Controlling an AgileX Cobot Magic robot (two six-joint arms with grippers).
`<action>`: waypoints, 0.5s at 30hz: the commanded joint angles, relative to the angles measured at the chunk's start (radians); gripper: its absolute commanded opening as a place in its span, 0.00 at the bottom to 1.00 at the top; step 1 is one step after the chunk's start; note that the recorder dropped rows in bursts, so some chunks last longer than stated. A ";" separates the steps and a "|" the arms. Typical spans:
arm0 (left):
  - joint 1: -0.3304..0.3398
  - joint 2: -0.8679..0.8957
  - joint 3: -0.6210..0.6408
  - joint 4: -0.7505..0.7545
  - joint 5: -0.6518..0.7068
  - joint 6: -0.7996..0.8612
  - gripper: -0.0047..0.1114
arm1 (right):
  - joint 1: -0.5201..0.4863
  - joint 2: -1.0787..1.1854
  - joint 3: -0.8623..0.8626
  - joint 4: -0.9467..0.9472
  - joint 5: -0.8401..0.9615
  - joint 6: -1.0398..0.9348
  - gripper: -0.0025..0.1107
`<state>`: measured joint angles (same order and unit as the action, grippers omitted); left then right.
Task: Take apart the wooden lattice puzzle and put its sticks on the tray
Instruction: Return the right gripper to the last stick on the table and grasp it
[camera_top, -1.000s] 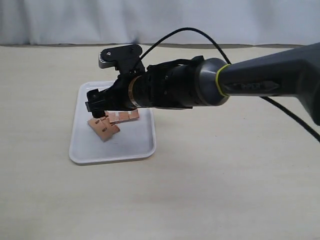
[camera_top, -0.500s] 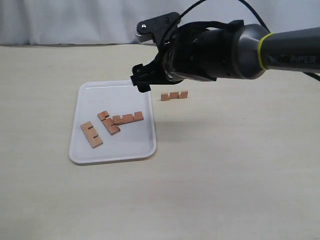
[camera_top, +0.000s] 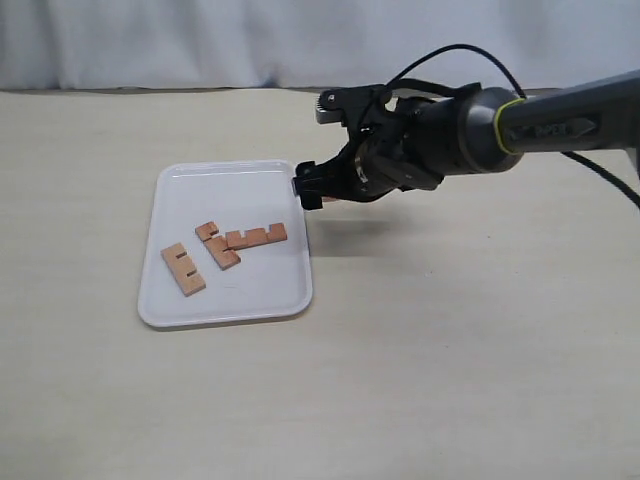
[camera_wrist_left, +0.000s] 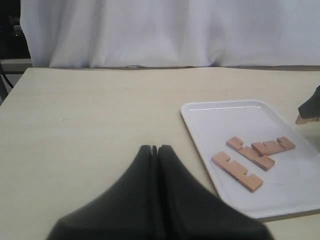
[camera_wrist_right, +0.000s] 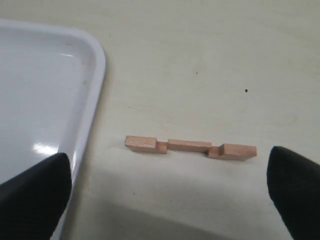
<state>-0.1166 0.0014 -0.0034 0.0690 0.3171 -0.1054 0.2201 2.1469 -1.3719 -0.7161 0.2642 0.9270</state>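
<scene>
Carefully lower wide-apart right gripper (camera_wrist_right: 164, 186) around the stick (camera_wrist_right: 190, 146) beside the tray (camera_wrist_right: 96, 65); clamp its ends squarely. Left gripper (camera_wrist_left: 156, 150): pressed together, idle.

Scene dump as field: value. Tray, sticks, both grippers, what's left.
tray: white, on the table
three sticks: lying flat in the tray, two touching, one apart
fourth stick: flat on the table, just outside the tray's rim
right gripper: open, poised at the fourth stick, not gripping it
left gripper: shut, holding nothing, off to the side of the tray
lattice: fully apart, no sticks interlocked
left to do: fourth stick onto the tray
</scene>
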 joint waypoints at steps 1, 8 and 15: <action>0.000 -0.001 0.003 -0.001 -0.009 -0.002 0.04 | -0.025 0.024 0.000 -0.091 -0.036 0.071 0.90; 0.000 -0.001 0.003 -0.001 -0.009 -0.002 0.04 | -0.037 0.049 0.000 -0.186 -0.059 0.164 0.90; 0.000 -0.001 0.003 -0.001 -0.009 -0.002 0.04 | -0.037 0.058 -0.018 -0.220 -0.098 0.203 0.90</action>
<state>-0.1166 0.0014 -0.0034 0.0690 0.3171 -0.1054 0.1890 2.2032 -1.3746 -0.9182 0.1774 1.1154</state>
